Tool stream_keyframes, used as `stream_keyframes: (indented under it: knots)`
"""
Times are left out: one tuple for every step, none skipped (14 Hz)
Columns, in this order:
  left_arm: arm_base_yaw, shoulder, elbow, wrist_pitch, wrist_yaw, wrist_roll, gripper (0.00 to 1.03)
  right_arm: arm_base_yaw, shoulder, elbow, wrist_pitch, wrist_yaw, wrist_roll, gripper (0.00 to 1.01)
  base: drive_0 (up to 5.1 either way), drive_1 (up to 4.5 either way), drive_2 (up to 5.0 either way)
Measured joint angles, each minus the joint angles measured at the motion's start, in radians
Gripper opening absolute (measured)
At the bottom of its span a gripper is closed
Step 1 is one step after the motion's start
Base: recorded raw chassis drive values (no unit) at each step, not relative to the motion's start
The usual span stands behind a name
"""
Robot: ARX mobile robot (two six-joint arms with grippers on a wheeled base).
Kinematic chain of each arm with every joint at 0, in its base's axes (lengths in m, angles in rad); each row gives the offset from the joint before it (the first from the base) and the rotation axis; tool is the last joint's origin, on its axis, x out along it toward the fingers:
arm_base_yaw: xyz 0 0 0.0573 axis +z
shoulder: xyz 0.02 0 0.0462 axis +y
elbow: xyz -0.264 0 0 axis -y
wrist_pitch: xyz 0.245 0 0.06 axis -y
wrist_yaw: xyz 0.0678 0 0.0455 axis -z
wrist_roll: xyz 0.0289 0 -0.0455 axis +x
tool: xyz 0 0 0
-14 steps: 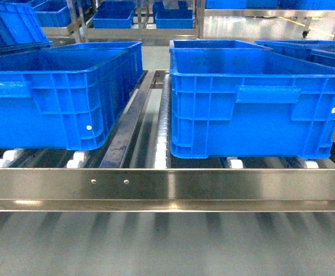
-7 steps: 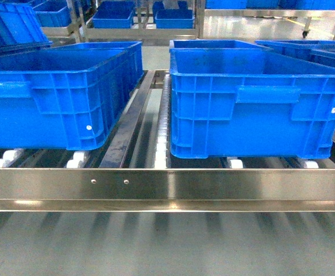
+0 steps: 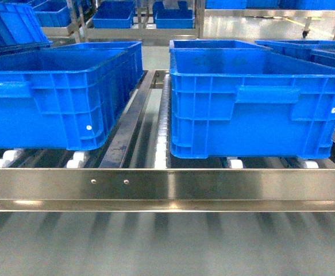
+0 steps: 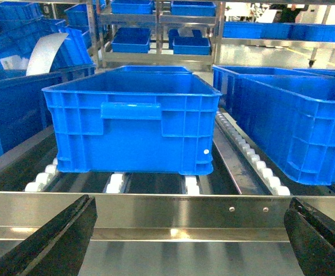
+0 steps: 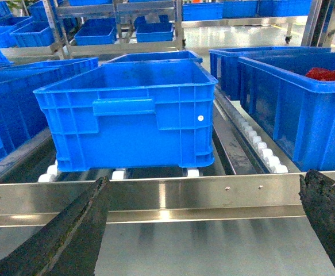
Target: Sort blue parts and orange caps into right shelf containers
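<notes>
Nothing has moved since the earlier head frames. Behind the steel rail [image 3: 167,187] sit the left bin [image 3: 52,95] and right bin [image 3: 253,103]. Both grippers, left [image 4: 190,241] and right [image 5: 204,230], gape, holding nothing. Orange-red pieces [image 5: 328,73] fill a bin right of the rail's far end; blue parts are unseen, so progress is unclear.

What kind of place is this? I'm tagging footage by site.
Most likely a factory or warehouse parts area: blue plastic crates sit on a metal flow rack with white rollers, and more racks of blue bins stand behind across a shiny floor.
</notes>
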Motion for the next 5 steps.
stream_keyframes:
  knots:
    - [0.0, 0.0, 0.0, 0.0, 0.0, 0.0, 0.98, 0.0, 0.0, 0.0, 0.0, 0.0, 0.0, 0.98, 0.0, 0.0, 0.0]
    - [0.0, 0.0, 0.0, 0.0, 0.0, 0.0, 0.98, 0.0, 0.0, 0.0, 0.0, 0.0, 0.0, 0.98, 0.0, 0.0, 0.0]
    - [0.0, 0.0, 0.0, 0.0, 0.0, 0.0, 0.98, 0.0, 0.0, 0.0, 0.0, 0.0, 0.0, 0.98, 0.0, 0.0, 0.0]
    - [0.0, 0.0, 0.0, 0.0, 0.0, 0.0, 0.98, 0.0, 0.0, 0.0, 0.0, 0.0, 0.0, 0.98, 0.0, 0.0, 0.0]
    - [0.0, 0.0, 0.0, 0.0, 0.0, 0.0, 0.98, 0.0, 0.0, 0.0, 0.0, 0.0, 0.0, 0.98, 0.0, 0.0, 0.0]
